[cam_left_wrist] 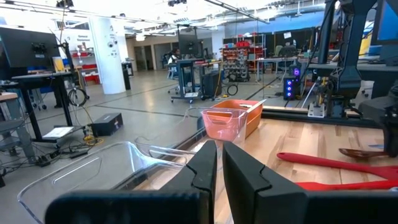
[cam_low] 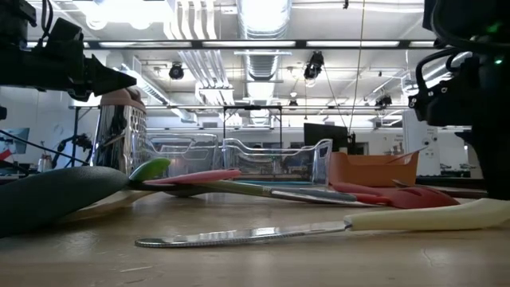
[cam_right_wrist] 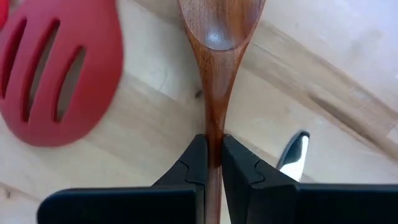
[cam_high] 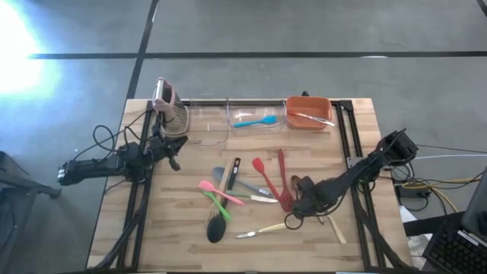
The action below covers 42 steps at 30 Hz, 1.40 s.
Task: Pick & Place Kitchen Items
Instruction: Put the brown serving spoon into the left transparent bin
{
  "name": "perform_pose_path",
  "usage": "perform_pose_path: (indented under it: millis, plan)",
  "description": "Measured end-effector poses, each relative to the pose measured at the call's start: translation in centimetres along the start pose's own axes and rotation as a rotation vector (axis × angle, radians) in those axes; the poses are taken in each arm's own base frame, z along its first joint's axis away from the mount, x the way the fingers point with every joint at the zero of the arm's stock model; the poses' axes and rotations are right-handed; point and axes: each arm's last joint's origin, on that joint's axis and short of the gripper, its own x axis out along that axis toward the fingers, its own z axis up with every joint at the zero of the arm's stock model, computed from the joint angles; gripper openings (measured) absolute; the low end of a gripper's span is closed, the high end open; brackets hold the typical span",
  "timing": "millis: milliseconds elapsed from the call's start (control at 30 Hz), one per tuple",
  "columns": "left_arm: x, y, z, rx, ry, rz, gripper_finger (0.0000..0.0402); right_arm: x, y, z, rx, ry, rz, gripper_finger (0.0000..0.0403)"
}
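1. The right gripper (cam_right_wrist: 213, 163) sits low at the table's (cam_high: 358, 122) four o'clock, its fingers pinched tight on the neck of a brown wooden spoon (cam_right_wrist: 216, 68), beside a red slotted spatula (cam_right_wrist: 53, 81).
2. The left gripper (cam_high: 173, 154) waits at nine o'clock, nearly closed and empty.
3. Progress looks early: a blue spatula (cam_high: 255, 121) lies in the clear bin (cam_high: 236, 111) and a pale-handled utensil (cam_high: 312, 117) in the orange bin (cam_high: 298, 103) at twelve o'clock.
4. Roughly ten utensils are left mid-table, including the black ladle (cam_high: 218, 226) and a pale-handled knife (cam_high: 262, 229).

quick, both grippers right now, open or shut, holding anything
Left gripper: shut, holding nothing, near the clear bin.
Right gripper: shut on the wooden spoon, beside the red slotted spatula.
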Motion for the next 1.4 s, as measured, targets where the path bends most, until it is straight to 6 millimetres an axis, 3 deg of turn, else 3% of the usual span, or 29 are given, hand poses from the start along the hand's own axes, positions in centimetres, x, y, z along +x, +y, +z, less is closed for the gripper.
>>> perform_pose_path:
  millis: [600,833,1067,1167,1400]
  plan:
    - [0.0,0.04,0.1,0.003,-0.009,0.011,0.003,-0.1,0.14,0.0,-0.01,-0.007,0.01,0.0013]
    - [-0.03,0.18,0.83,-0.186,-0.081,0.027,0.003,-0.17,0.2,0.01,-0.009,-0.007,0.018,0.0013]
    - [-0.01,0.06,0.82,-0.262,-0.079,-0.012,0.0032,-0.18,0.2,-0.01,-0.01,-0.007,0.018,0.0013]
    - [0.03,-0.3,0.8,-0.284,-0.071,-0.127,0.0055,-0.19,0.2,0.0,-0.01,-0.009,0.018,0.0013]
    - [0.11,-0.53,0.71,-0.385,-0.046,-0.191,0.0176,-0.2,0.21,0.01,-0.01,-0.011,0.02,0.0013]
